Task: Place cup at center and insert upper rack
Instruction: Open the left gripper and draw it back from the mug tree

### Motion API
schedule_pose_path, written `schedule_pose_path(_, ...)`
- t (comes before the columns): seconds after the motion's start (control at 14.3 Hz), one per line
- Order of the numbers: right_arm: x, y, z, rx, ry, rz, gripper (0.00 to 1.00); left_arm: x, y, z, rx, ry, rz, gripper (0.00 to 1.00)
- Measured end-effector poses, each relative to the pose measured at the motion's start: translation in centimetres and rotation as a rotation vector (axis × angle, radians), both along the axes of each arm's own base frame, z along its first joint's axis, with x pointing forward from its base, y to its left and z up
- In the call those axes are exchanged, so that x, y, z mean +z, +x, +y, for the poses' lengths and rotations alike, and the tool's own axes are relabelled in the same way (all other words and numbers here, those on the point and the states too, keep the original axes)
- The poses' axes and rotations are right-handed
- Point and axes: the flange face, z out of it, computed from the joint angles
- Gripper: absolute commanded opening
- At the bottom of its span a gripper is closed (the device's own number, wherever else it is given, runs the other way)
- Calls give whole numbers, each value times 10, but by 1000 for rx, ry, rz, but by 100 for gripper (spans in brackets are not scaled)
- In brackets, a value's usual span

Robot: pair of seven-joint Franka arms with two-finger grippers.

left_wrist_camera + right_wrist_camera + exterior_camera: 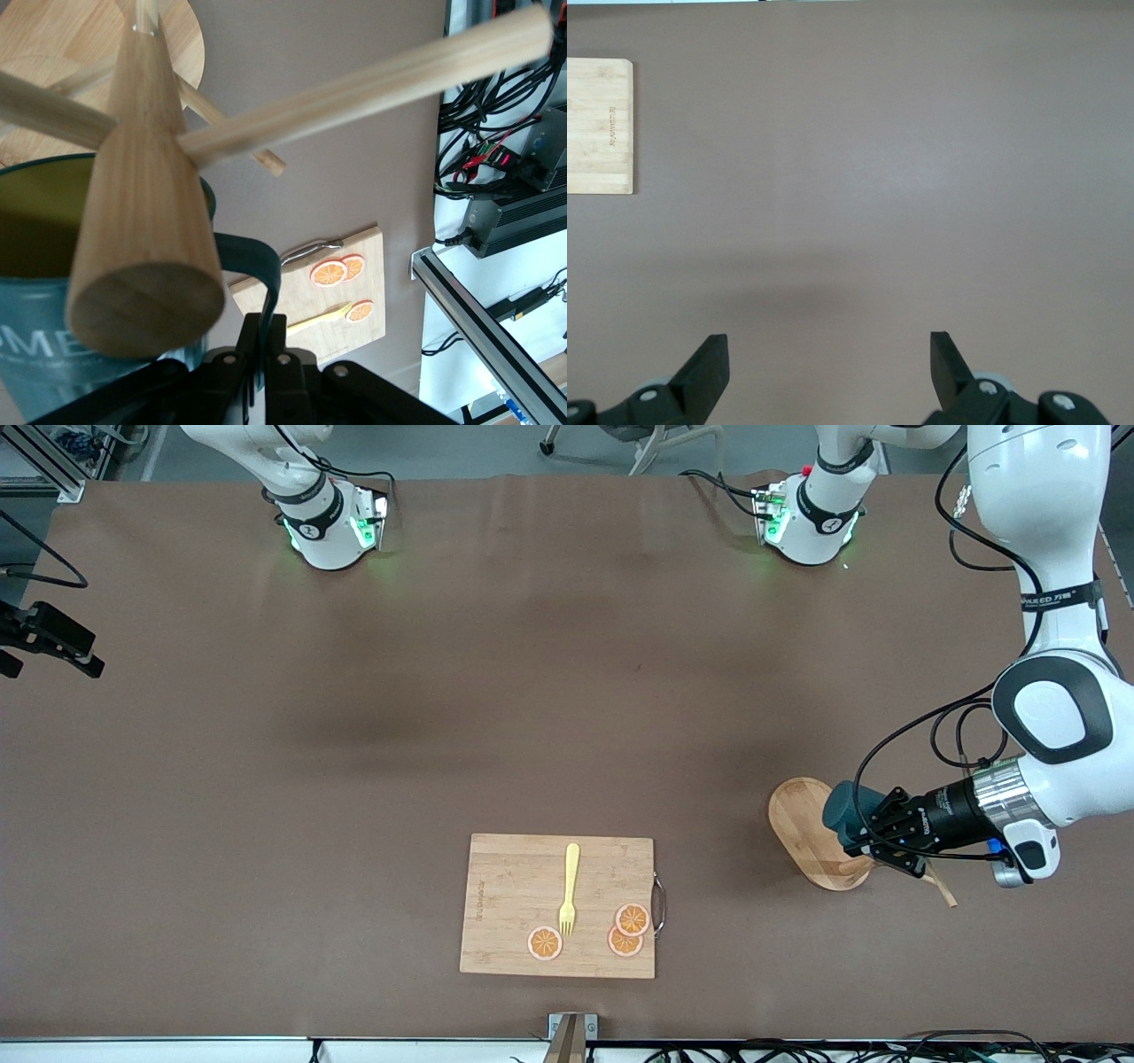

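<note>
Front view: cup [849, 810] in left end effector [873, 834]

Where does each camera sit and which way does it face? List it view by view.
Front: high across the table, facing both bases; left gripper holds the cup at the upper rack.
Left wrist: on the left arm, facing cup and rack; own fingers show.
Right wrist: looks down at table; open right gripper.
Shared: cutting board.

Even, soft overhead light fell on the brown matte table [266, 779], leaving faint broad shadows. Green lamps glowed at both arm bases. In the left wrist view the light bamboo mug tree's round post [146, 221] loomed close and blurred.
</note>
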Motion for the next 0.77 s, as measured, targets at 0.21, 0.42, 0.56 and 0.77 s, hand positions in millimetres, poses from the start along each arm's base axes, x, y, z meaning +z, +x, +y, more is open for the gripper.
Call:
schedule_pose_path(0.21,0,0,0,0,0,0,100,0,0,3,1,1,-2,1)
schedule_pose_path(0.42,0,0,0,0,0,0,100,0,1,5,4,1,-3,39)
schedule_pose_path(0.56,0,0,0,0,0,0,100,0,1,5,4,1,-3,84)
schedule_pose_path(0.77,0,0,0,0,0,0,100,6,3,4,1,3,-16,100)
